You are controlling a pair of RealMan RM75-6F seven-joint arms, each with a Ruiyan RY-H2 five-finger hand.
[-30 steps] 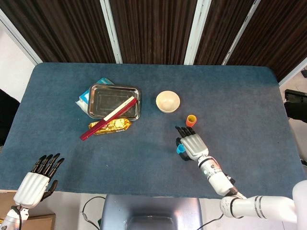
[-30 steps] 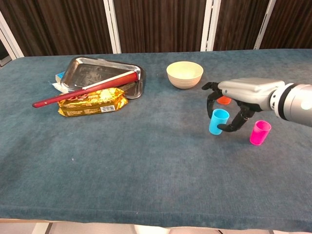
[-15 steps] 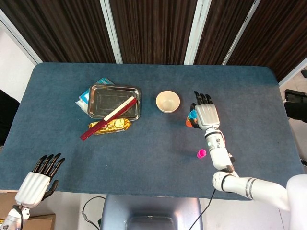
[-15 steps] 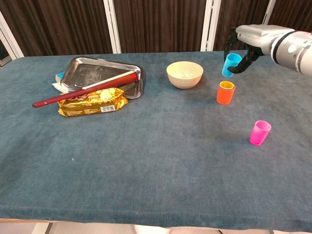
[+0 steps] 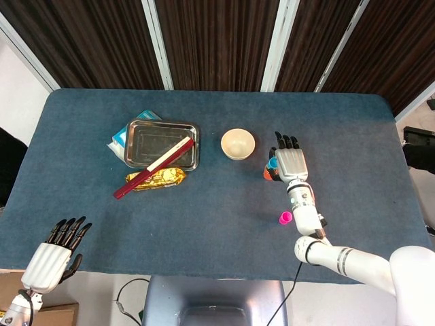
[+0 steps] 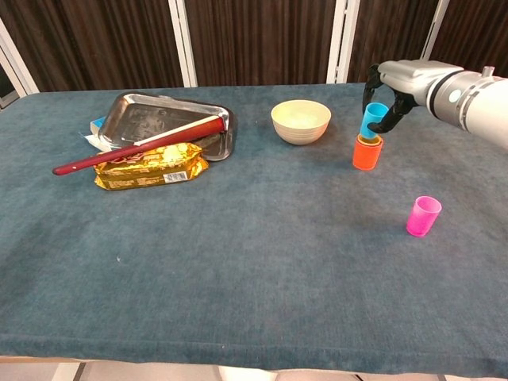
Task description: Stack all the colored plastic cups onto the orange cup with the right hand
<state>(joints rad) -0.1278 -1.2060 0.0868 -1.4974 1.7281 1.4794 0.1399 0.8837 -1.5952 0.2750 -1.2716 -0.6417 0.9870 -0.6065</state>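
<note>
We grip the small blue plastic cup (image 6: 373, 120) in our right hand (image 6: 390, 94), its base just at the mouth of the orange plastic cup (image 6: 367, 153) directly below. The pink plastic cup (image 6: 422, 216) stands apart, nearer us on the blue-covered counter (image 6: 262, 262). Our left hand (image 5: 54, 257) hangs with fingers spread, holding nothing.

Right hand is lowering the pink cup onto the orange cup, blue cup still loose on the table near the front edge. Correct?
Not quite: the colors are swapped. In the chest view the right hand holds the blue cup just above the orange cup, which already has a yellow cup nested in it. The pink cup is the loose one, standing nearer the front edge.
</note>
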